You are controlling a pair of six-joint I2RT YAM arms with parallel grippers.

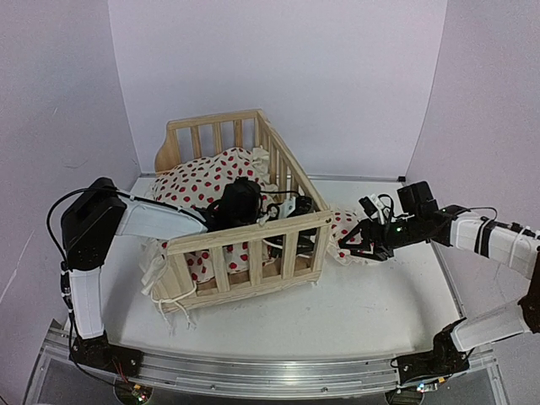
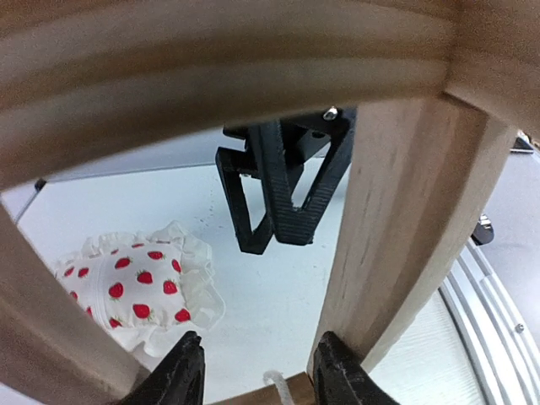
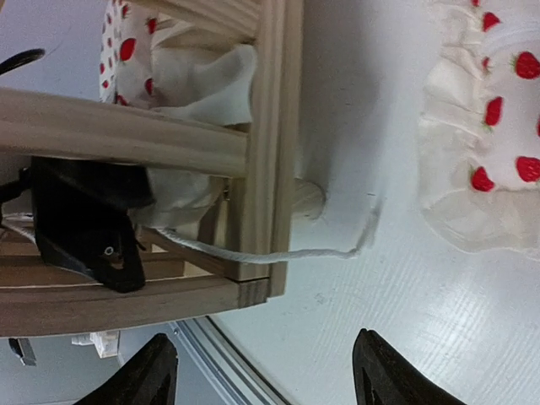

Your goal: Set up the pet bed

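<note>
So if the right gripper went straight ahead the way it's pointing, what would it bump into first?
The right gripper would most likely meet the corner post of the light pine wooden pet bed. Height is unclear.

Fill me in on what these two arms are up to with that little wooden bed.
They are setting up the pet bed. The left arm reaches inside it over the cushion. The left gripper is open at the bed's near right corner, with a tie string showing between its fingers. The right gripper hangs open and empty just outside that corner, near a small pillow lying on the table.
</note>
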